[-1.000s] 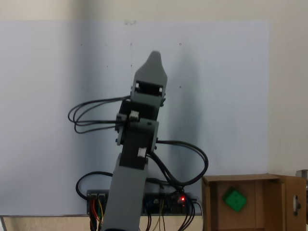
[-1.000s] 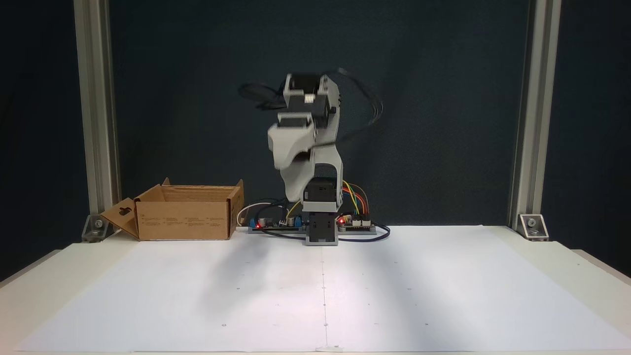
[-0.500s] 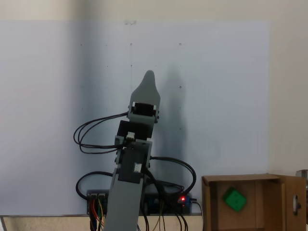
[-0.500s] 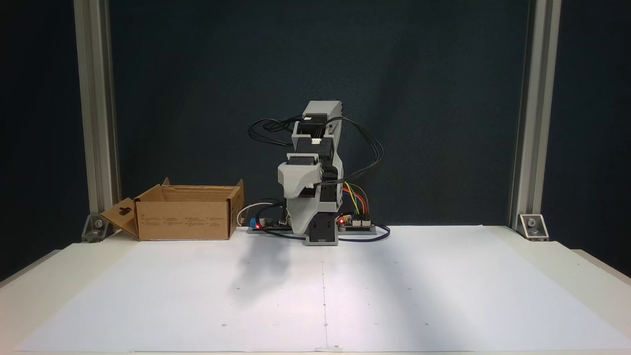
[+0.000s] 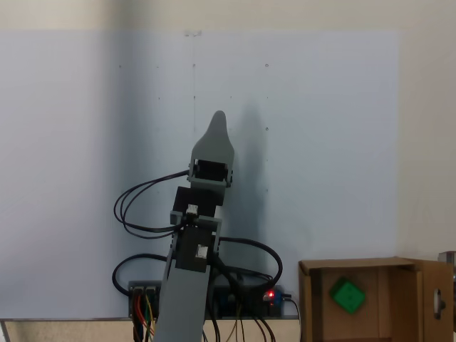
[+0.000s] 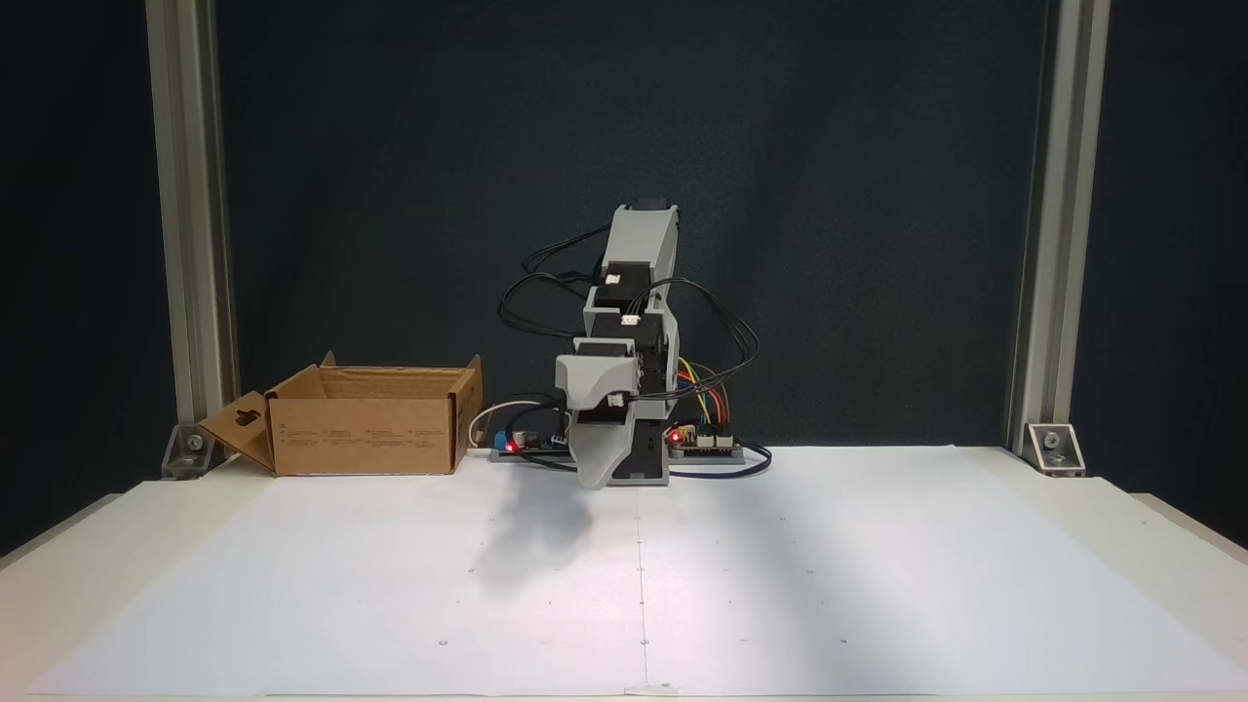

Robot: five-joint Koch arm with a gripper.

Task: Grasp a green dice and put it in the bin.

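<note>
The green dice [image 5: 347, 296] lies inside the bin [image 5: 356, 264], a brown cardboard box at the lower right of a fixed view. In another fixed view the bin [image 6: 366, 431] stands at the back left of the table, and its walls hide the dice. My gripper [image 5: 216, 121] is well away from the bin, with the arm folded over its base. Its tip points forward and slightly down, just above the white sheet in front of the base [image 6: 592, 478]. Only one grey tip shows, so I cannot tell how the jaws stand. Nothing shows in the gripper.
Control boards with red lights and coloured wires [image 6: 702, 437] sit beside the arm's base. Black cables [image 5: 142, 206] loop out from the arm. Metal posts [image 6: 1048, 234] stand at the table's back corners. A white sheet [image 6: 780, 585] covers the table.
The arm has folded down and back toward its base, and the gripper tip has dropped a little, to just above the sheet. The dice has stayed in the bin.
</note>
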